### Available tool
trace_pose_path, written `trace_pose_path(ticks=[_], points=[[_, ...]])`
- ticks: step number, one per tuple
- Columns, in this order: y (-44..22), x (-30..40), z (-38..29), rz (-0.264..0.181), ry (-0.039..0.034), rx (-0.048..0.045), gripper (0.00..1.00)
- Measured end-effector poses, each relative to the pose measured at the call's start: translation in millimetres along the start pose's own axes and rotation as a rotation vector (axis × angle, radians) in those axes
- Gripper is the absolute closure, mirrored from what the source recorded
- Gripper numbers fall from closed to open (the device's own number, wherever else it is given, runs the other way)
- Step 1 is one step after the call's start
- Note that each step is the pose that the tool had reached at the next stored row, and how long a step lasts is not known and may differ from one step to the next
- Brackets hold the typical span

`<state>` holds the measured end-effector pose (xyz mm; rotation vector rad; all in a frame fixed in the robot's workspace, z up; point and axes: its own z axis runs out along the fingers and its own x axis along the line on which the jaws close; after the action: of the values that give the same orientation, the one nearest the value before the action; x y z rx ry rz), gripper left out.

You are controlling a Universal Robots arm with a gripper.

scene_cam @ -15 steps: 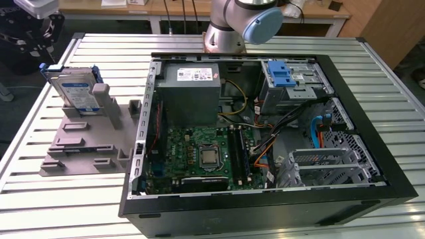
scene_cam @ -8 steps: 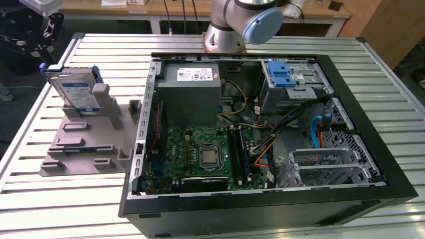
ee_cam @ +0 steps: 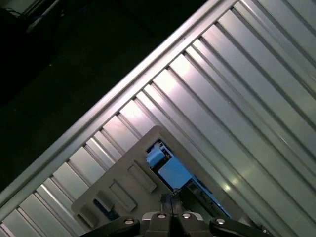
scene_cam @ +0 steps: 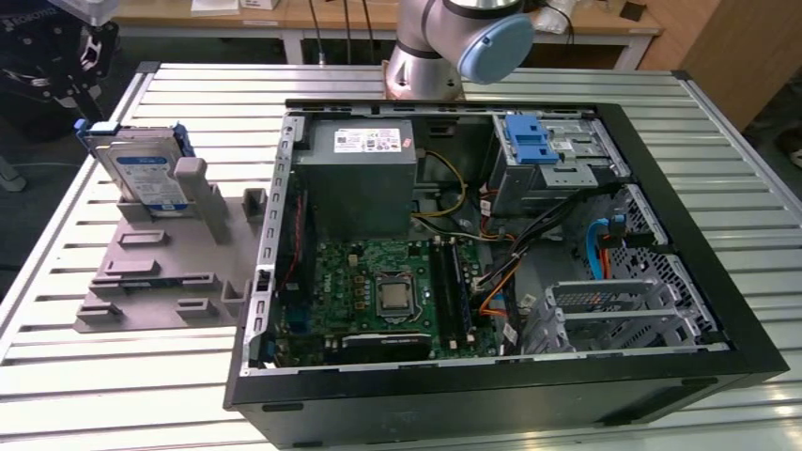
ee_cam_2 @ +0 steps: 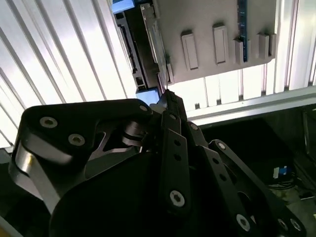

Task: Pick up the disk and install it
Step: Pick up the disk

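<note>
Disk (scene_cam: 135, 171): upright in a grey slotted holder (scene_cam: 157, 282), by the surface's (scene_cam: 113, 385) edge on the exterior view's left, beside the open computer case (scene_cam: 501, 404). Gripper (ee_cam: 170, 198): over the disk, jaws together, holding nothing.

Robotics laboratory: an opened desktop computer case (scene_cam: 501, 399) and a grey holding fixture (scene_cam: 150, 282) on a ribbed aluminium counter (scene_cam: 126, 395); robot arm (scene_cam: 439, 47) at the far edge, wooden benches (scene_cam: 163, 17) beyond.

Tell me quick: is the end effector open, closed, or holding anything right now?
End effector: fingers look closed, holding nothing. It hangs above the disk, which stands upright in the grey holder.
</note>
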<state>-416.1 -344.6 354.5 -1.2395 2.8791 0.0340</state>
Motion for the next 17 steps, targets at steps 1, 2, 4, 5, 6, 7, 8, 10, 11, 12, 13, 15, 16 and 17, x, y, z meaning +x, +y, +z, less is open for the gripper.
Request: trace_pose_path(ticks=[1, 2, 4, 5, 6, 7, 8, 10, 11, 12, 13, 15, 16, 17], points=[[0.0, 0.0, 0.1, -0.017, 0.0002, -0.0002, 0.89], [0.0, 0.0, 0.1, -0.035, 0.0005, -0.0005, 0.89], [0.0, 0.0, 0.1, -0.069, 0.0011, -0.001, 0.89], [0.0, 0.0, 0.2, -0.086, 0.0014, -0.0012, 0.89], [0.0, 0.0, 0.1, -0.103, 0.0018, -0.0016, 0.89], [0.0, 0.0, 0.1, -0.119, 0.002, -0.0018, 0.89], [0.0, 0.0, 0.2, -0.137, 0.0022, -0.002, 0.89], [0.0, 0.0, 0.2, -0.17, 0.0029, -0.0025, 0.89], [0.0, 0.0, 0.2, -0.186, 0.0032, -0.0028, 0.89], [0.0, 0.0, 0.2, -0.202, 0.0034, -0.003, 0.89], [0.0, 0.0, 0.3, -0.219, 0.0037, -0.0032, 0.89], [0.0, 0.0, 0.3, -0.254, 0.0044, -0.0038, 0.89], [0.0, 0.0, 0.3, -0.273, 0.0047, -0.0041, 0.89], [0.0, 0.0, 0.4, -0.291, 0.005, -0.0043, 0.89]])
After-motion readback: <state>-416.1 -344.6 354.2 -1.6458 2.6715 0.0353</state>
